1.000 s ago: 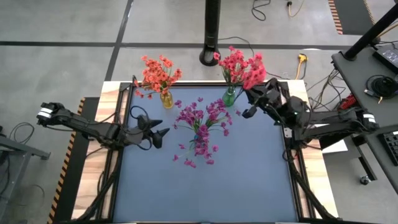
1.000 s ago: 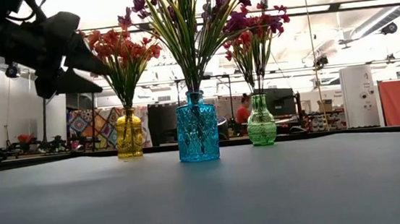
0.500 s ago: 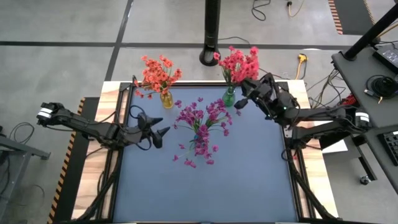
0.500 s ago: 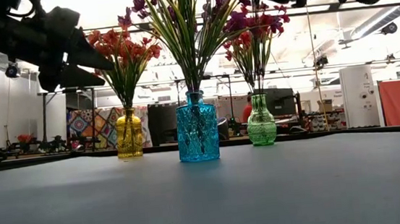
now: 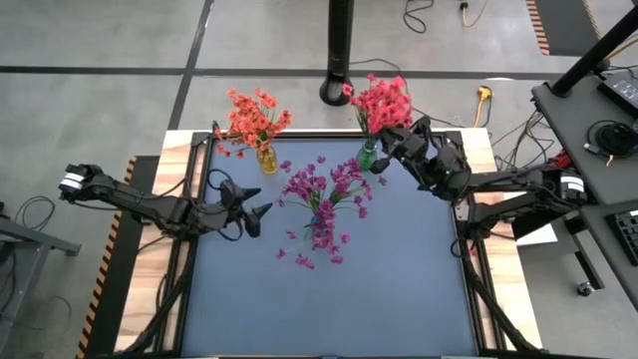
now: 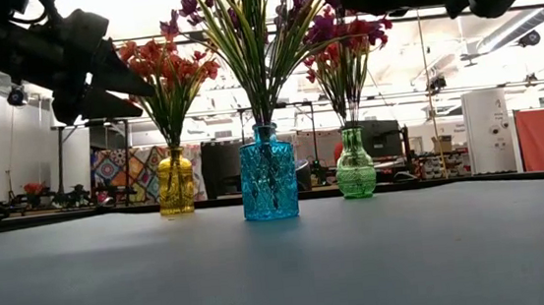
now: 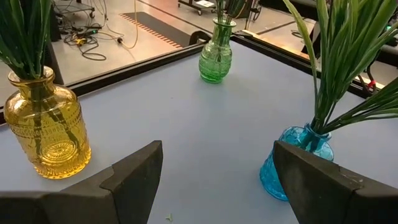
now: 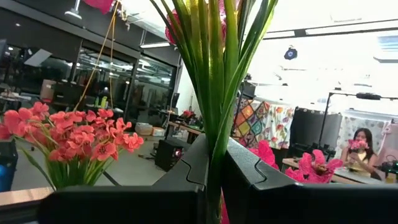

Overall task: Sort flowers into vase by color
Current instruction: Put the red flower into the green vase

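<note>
The right end effector [image 5: 384, 148] clenches a bundle of green stems [image 8: 214, 74], its two dark fingers [image 8: 186, 168] pressed against them from either side in the right wrist view. These stems belong to the red-pink flowers [image 5: 381, 100], whose blossoms spread above the green vase [image 5: 367, 155] at the far right of the surface [image 5: 399, 279]. In the low view the same green vase [image 6: 355, 165] stands upright with the stems rising from its neck.

The left end effector [image 5: 254, 204] hangs released above the left part of the surface, its fingers [image 7: 134, 174] spread wide apart in the left wrist view, holding nothing.

Just beyond it the yellow vase [image 5: 267, 160] stands near the far left corner, carrying the orange flowers [image 5: 254, 118]. The blue vase [image 5: 321, 214] sits near the middle of the surface, between the two end effectors, with the purple-magenta flowers [image 5: 324, 189] fanning out over it. In the low view the three vases stand in a row, yellow [image 6: 176, 183], blue [image 6: 268, 173] and green, the blue one nearest the camera.

A person [image 8: 362, 152] sits in the room behind, seen in the right wrist view.
</note>
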Robot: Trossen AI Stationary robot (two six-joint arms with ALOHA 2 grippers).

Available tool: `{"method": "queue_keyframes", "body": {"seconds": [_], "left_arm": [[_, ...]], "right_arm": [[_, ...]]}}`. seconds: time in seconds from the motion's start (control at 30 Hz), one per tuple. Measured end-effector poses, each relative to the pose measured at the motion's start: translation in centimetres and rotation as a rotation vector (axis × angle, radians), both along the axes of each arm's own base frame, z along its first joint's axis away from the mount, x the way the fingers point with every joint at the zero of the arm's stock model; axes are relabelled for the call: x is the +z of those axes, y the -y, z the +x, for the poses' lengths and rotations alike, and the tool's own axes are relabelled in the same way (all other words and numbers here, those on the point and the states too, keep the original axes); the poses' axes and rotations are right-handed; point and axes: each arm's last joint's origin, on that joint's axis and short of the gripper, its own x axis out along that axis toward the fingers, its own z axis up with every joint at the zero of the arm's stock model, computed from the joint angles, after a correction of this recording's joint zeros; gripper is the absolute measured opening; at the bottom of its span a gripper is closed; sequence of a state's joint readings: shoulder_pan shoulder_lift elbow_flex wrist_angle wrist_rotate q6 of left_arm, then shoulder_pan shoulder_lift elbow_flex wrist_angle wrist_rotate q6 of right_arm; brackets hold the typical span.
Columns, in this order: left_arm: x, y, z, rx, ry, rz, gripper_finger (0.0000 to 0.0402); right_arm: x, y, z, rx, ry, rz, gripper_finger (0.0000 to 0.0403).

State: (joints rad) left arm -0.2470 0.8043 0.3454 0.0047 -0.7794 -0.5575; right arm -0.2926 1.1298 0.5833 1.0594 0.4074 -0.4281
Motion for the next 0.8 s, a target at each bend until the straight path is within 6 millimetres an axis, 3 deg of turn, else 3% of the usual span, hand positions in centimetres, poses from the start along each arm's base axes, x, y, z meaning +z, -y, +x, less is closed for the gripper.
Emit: {"method": "queue_keyframes", "body": {"seconds": [0.4, 0.8], "left_arm": [[0.0, 0.0, 0.0, -0.001, -0.006, 0.004, 0.0287], [-0.1, 0.0, 0.0, -0.001, -0.010, 0.005, 0.0287]], "right_arm": [[-0.5, 0.5, 1.3, -0.022, -0.060, -0.018, 0.0018], [-0.6, 0.8, 1.3, -0.036, -0.072, -0.020, 0.0018]]}}
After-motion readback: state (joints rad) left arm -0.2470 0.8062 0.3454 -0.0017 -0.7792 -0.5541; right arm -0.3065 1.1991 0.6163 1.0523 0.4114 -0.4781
